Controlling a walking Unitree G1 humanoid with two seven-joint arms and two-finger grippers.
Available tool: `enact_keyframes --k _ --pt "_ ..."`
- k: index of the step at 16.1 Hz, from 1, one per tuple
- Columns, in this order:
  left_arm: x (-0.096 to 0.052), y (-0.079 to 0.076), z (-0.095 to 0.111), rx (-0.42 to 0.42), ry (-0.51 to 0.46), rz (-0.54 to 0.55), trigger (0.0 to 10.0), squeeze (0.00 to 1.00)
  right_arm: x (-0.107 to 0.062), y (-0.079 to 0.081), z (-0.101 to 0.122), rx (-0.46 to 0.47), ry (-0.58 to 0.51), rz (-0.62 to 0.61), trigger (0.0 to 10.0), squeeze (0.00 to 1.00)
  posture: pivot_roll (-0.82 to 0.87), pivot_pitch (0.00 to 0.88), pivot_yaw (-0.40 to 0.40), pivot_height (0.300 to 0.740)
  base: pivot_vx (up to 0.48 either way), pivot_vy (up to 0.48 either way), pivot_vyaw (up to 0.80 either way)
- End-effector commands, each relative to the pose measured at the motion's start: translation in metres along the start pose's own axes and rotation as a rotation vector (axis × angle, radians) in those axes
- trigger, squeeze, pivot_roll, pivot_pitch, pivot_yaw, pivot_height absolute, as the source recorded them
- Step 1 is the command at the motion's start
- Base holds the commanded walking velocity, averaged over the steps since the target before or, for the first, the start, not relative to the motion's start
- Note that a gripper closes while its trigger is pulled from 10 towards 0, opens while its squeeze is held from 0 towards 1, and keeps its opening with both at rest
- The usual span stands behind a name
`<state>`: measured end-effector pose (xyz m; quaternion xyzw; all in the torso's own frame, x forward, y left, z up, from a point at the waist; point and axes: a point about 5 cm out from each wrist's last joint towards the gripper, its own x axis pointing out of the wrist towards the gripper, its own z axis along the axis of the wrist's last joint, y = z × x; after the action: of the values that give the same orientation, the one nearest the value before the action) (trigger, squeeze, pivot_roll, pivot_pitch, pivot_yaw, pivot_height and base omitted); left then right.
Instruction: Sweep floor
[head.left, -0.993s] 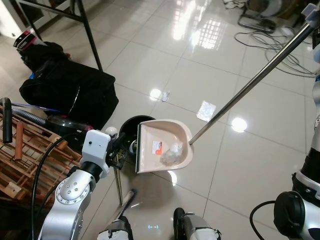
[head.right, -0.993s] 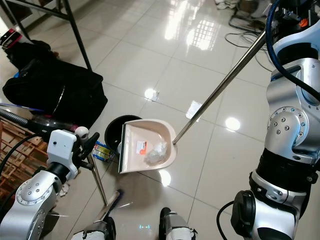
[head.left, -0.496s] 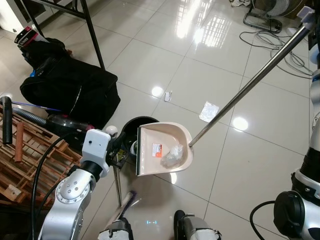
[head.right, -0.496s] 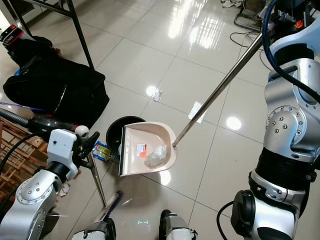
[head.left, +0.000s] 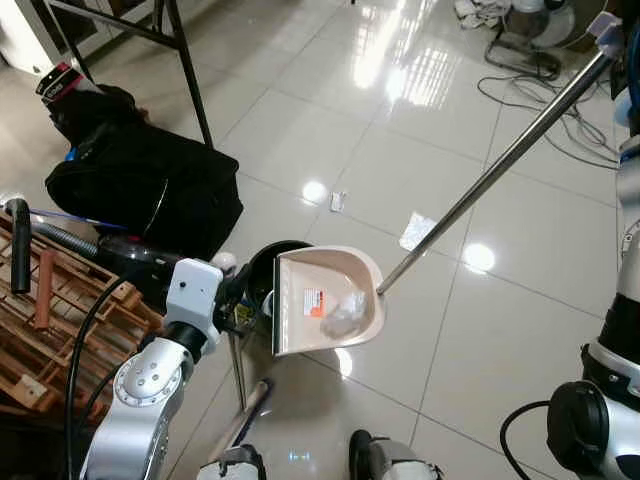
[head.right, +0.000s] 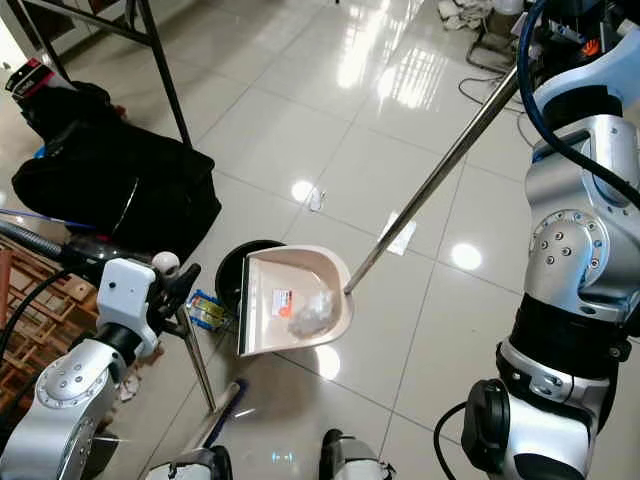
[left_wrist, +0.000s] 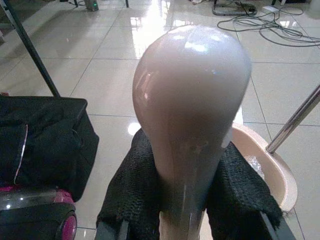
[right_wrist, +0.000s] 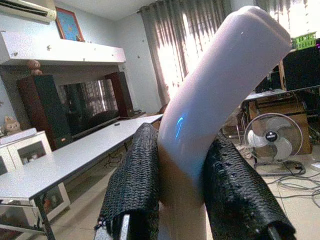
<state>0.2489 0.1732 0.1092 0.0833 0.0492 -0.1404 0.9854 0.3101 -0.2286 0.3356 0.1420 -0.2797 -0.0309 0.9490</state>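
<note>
Left end effector (left_wrist: 182, 230) around broom knob (left_wrist: 192, 95); dustpan (head.left: 325, 300) over bin (head.left: 262, 268).

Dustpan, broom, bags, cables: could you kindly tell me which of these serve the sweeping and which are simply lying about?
For the job:
- dustpan holding crumpled litter, handle in right claw
- broom handle in left claw
- black bin
- paper scraps on floor

Lying about:
- black bag
- wooden pallet
- cables
- fan

Beige dustpan (head.left: 328, 300) w/ crumpled litter (head.left: 343, 310), over black bin (head.left: 262, 265).
</note>
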Motion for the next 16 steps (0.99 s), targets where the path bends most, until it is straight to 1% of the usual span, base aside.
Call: enact_keyframes --k 1,16 --pt "-0.0002 -0.0001 -0.0019 0.0 0.002 0.003 10.0 0.0 0.0012 0.0017 0.0126 0.015 -0.058 0.011 10.0 0.0 -0.1 0.155 -0.044 0.74 0.398 0.0 0.0" --pt "0.0032 -0.0015 -0.0023 0.003 -0.004 -0.01 10.0 0.0 -0.0004 0.0017 0.0134 0.014 -0.067 0.009 10.0 0.0 -0.1 0.137 -0.033 0.74 0.382 0.0 0.0"
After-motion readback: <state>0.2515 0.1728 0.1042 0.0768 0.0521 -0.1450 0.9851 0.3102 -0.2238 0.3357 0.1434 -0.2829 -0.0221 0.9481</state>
